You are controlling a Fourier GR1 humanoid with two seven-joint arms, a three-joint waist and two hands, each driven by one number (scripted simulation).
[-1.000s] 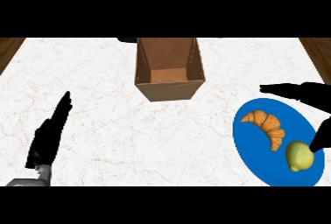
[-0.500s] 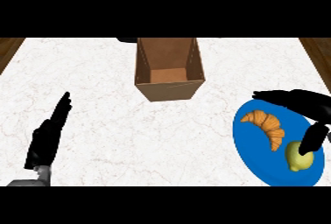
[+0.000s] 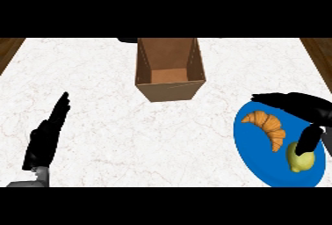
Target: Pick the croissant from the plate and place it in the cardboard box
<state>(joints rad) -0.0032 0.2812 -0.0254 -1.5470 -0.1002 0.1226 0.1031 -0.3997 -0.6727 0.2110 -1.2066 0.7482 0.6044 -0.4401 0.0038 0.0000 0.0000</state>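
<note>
Creeping further in over the blue plate (image 3: pixel 259 162), the right hand (image 3: pixel 304 107) is now lying lower and more toward the croissant (image 3: pixel 267 127) than it was half a second ago, while nothing else is shifting. Its fingers (image 3: pixel 276 99) are stretching out long and mostly straight just above the croissant's upper end, and its thumb (image 3: pixel 308 140) is hanging down on the far side, near a yellow-green fruit (image 3: pixel 301 161). The spread between them is wide, and they are holding nothing.

The croissant is lying on the plate, just below the fingers and to their left, apparently untouched. The cardboard box (image 3: pixel 167 66) is standing open-topped well away from the fingers, up and to the left across the counter (image 3: pixel 130 132).

Judging by this, the reach is being finished and the grasp is not yet begun. Next, the hand likely needs to settle so fingers and thumb are straddling the croissant, then close without catching the fruit.

The left hand (image 3: pixel 45 138) is resting open at the lower left.
</note>
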